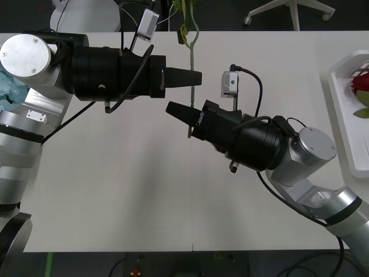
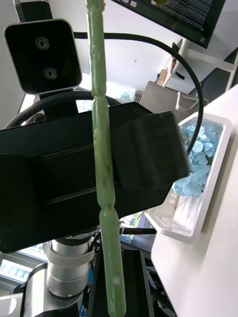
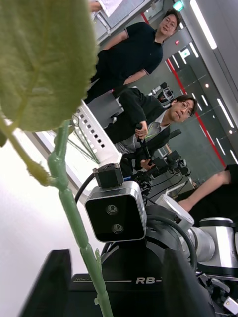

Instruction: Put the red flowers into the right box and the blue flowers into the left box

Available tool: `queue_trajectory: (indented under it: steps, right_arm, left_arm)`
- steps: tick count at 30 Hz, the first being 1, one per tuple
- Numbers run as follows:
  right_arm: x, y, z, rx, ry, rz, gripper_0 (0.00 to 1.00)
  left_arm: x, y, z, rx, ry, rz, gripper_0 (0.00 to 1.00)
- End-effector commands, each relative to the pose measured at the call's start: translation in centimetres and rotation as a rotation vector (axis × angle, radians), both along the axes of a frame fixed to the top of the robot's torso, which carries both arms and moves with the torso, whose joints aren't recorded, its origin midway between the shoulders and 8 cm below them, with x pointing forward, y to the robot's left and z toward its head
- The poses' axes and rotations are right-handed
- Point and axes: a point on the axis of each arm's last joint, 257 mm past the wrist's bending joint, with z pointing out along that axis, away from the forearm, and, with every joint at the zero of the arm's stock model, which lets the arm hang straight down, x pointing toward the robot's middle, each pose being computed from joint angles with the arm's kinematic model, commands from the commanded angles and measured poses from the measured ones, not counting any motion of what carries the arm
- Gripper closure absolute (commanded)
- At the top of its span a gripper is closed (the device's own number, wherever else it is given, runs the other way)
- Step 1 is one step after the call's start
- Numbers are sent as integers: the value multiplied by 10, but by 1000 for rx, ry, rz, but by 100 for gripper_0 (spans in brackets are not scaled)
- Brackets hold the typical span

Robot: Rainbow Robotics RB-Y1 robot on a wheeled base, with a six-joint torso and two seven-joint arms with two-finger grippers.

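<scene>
The large white rectangular table [image 1: 115, 190] spans the front view; its far edge meets a dark floor where white chair legs [image 1: 294, 11] stand.

The left arm, black and silver, reaches in from the left edge. Its left gripper [image 1: 195, 77] points right over the table's middle, black fingers apart at a thin pale-green ribbed plastic stem [image 1: 192, 57], not clamping it.

The right arm rises from the near right corner. Its right gripper [image 1: 181, 112] points left, just near of the left gripper, its black fingers meeting the same stem lower down; grip or mere contact cannot be told.

The stem runs from the far table edge toward the grippers. Its bloom is cut off, so its colour is not visible. Green leaves [image 1: 183, 26] hang at its far end.

The right box [image 1: 346, 109], a shallow white translucent plastic tray, is cut off by the right edge and holds a deep-red rose [image 1: 362, 82] with a green leaf.

In the right wrist view the stem [image 2: 104, 163] crosses in front of the left arm's black body; behind lies the left box [image 2: 210, 193], a white tray holding pale blue clustered flowers [image 2: 198, 158], seen in the front view as a sliver behind the left arm [image 1: 10, 88].

The left wrist view shows a large green leaf [image 3: 44, 59] on the stem [image 3: 74, 223], and the right arm's camera [image 3: 115, 215] behind it.
</scene>
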Motion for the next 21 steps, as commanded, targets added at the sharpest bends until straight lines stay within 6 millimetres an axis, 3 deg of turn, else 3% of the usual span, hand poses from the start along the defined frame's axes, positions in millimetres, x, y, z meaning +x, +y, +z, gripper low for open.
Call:
queue_trajectory:
  steps: [1, 7, 13, 15, 16, 18, 21]
  right_arm:
    - [-12, 17, 27, 37, -20, 49, 100]
    - [-9, 13, 25, 30, -13, 41, 100]
    - [4, -5, 16, -21, 8, 9, 100]
    - [14, -17, 8, -77, 7, -19, 100]
    - [20, -26, 2, -117, 8, -36, 100]
    - [30, -40, -7, -173, 13, -66, 100]
    - [47, -71, -21, -282, 48, -113, 100]
  left_arm:
    - [-8, 3, 4, 17, -77, -16, 0]
    - [-8, 3, 4, 17, -77, -16, 0]
    - [-8, 3, 4, 17, -77, -16, 0]
    - [-8, 3, 4, 17, -77, -16, 0]
    - [-5, 10, -11, 13, -32, 3, 0]
    - [-3, 13, -11, 5, -30, 18, 0]
    - [7, 26, 7, -31, -68, 84, 0]
